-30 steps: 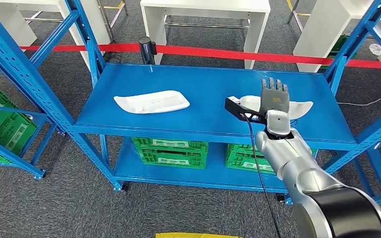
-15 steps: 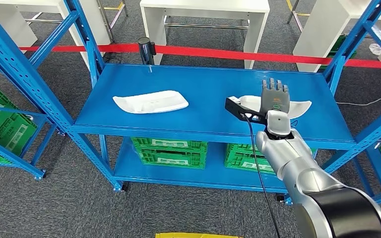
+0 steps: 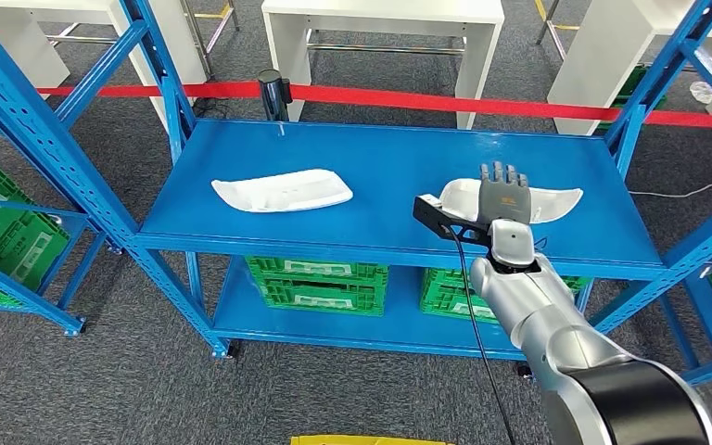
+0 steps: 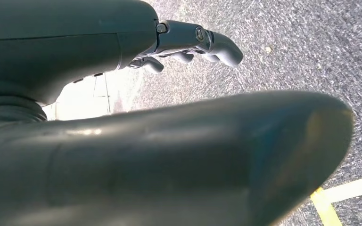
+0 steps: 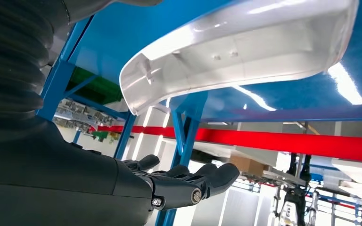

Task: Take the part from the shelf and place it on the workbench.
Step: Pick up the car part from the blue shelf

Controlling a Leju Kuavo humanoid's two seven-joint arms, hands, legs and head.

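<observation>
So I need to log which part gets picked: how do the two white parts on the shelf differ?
The left part lies alone with no hand near it; the right part sits by the shelf's right end with the right hand open over it, partly hiding it. The left part shows whole. Both are white, shallow, elongated shells on the same blue shelf.

The right hand (image 3: pixel 503 197) has barely moved, so the white part (image 3: pixel 556 199) shows about as much as before. The fingers are still spread, holding nothing, above the part's middle.
</observation>
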